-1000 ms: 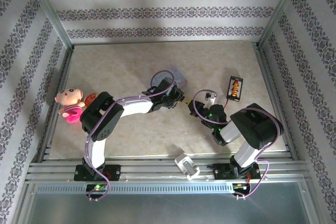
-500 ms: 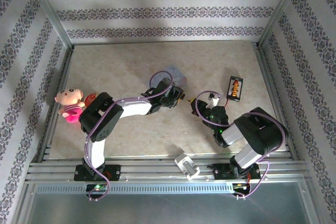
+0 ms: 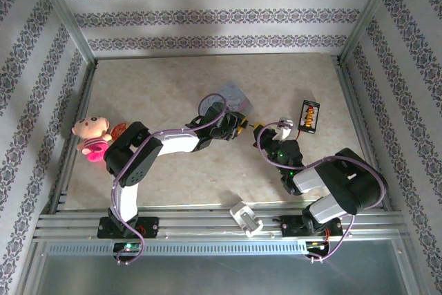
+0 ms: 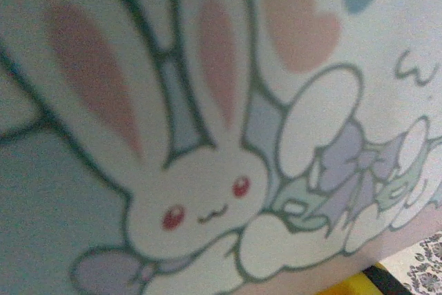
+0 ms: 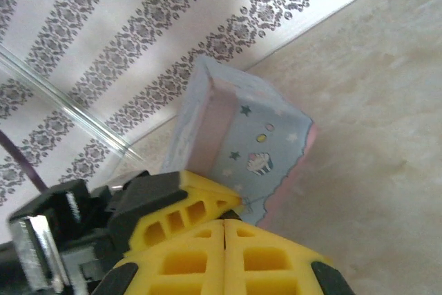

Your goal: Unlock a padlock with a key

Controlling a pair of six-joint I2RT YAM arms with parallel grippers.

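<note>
The pale blue cartoon-printed tin (image 3: 231, 92) stands tilted at mid-table. Its bunny lid (image 4: 207, 136) is very close in the left wrist view. My left gripper (image 3: 239, 122) is at the tin's near corner, and one of its yellow fingers (image 5: 193, 202) touches the tin (image 5: 255, 136) there. Its jaws are hidden. My right gripper (image 3: 257, 128) is tip to tip with the left one, and its fingers are pressed shut (image 5: 224, 220). A small dark bit (image 5: 231, 212) shows just past their tips. I cannot tell whether it is the key or the padlock.
A pink plush doll (image 3: 91, 136) lies at the left edge. A black box with orange cells (image 3: 309, 116) sits to the right of the grippers. A white boxy piece (image 3: 245, 217) rests on the front rail. Metal frame posts (image 3: 65, 15) and patterned walls enclose the table.
Both grippers have moved back and slightly right, staying tip to tip. The tin has shifted a little toward the back with the left gripper. The right arm has risen.
</note>
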